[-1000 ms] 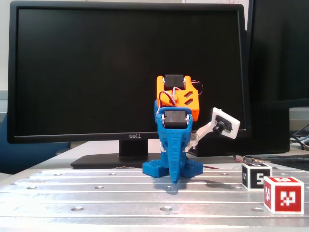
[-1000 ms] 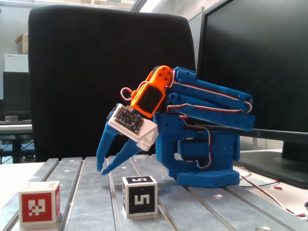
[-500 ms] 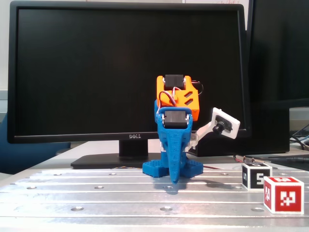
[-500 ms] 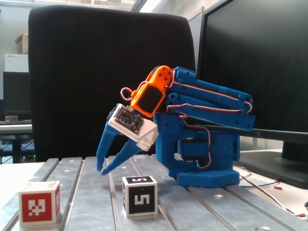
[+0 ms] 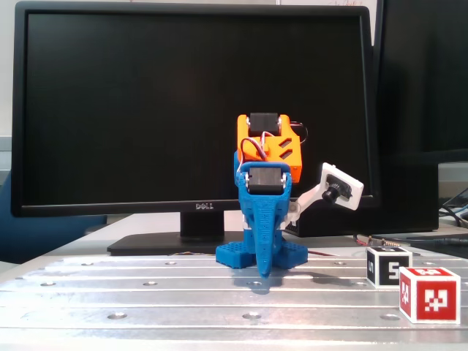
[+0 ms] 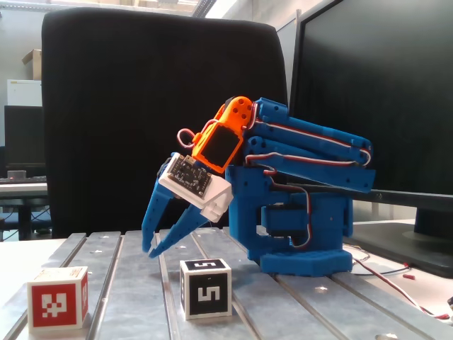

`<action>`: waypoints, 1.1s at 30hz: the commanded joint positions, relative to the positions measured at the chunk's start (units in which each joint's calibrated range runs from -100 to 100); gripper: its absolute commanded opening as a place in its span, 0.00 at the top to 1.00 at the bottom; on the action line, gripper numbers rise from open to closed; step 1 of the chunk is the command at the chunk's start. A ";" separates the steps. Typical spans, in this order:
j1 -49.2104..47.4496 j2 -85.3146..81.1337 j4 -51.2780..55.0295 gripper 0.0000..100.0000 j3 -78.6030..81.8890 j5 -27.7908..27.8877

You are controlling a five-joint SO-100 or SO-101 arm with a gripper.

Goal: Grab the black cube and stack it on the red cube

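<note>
Black cube (image 6: 206,288) sits on table (image 6: 134,283), just right of red cube (image 6: 58,307). Gripper (image 6: 151,252) empty, tips nearly together, behind it. Likely light, rigid; pinch opposite flat faces.

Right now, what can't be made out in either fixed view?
- Gripper opening: in the front fixed view the fingers overlap edge-on; in the side view the tips nearly meet.
- Black cube: lower right corner hidden behind the red cube in the front view.
- Cubes' far faces: unseen.
</note>
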 commanded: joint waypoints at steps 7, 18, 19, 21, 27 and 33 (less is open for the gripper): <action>0.06 0.33 -5.50 0.99 0.09 -0.08; -0.53 0.25 -6.69 0.99 -1.27 -0.14; -0.16 0.58 -7.21 0.99 -1.72 0.13; -0.09 0.83 -7.81 0.99 -2.26 0.18; -0.02 4.09 -7.89 0.99 -6.96 0.34; -0.39 20.05 -9.17 0.99 -18.09 0.28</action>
